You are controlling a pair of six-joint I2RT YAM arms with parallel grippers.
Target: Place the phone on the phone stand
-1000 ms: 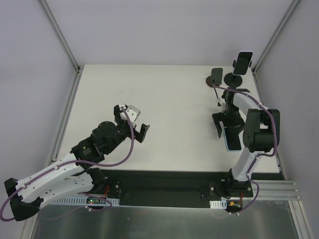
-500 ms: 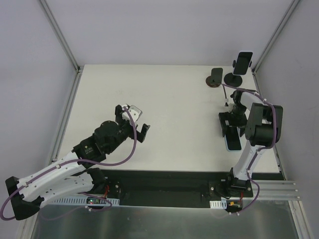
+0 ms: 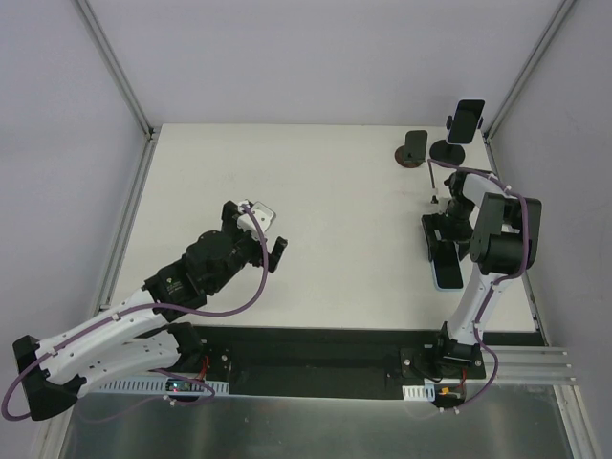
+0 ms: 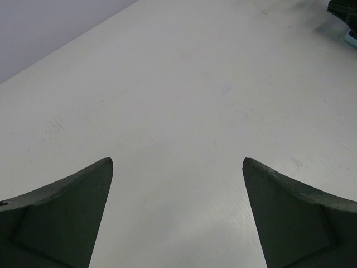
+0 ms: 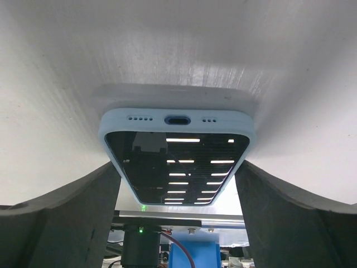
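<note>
- The phone (image 5: 177, 159), in its pale blue case, lies flat and screen-up on the table (image 3: 325, 191). The right gripper (image 5: 177, 167) straddles it, fingers (image 5: 61, 218) spread, one along each long side, gripping nothing yet.
- We judge the step in hand to be the grasp. We would close evenly on both long edges, keeping square to the phone so it neither twists nor skids.
- We cannot tell whether the fingers touch the case. We would want them low enough to catch its side wall, not ride over its rim.
- The phone stand (image 3: 413, 149) is empty, well beyond the phone's far end. A second stand (image 3: 448, 153) just beside it carries another phone (image 3: 467, 120), so we must aim for the empty one.
- The left gripper (image 4: 177, 167) hangs released, holding nothing, well apart from the phone on its left.
</note>
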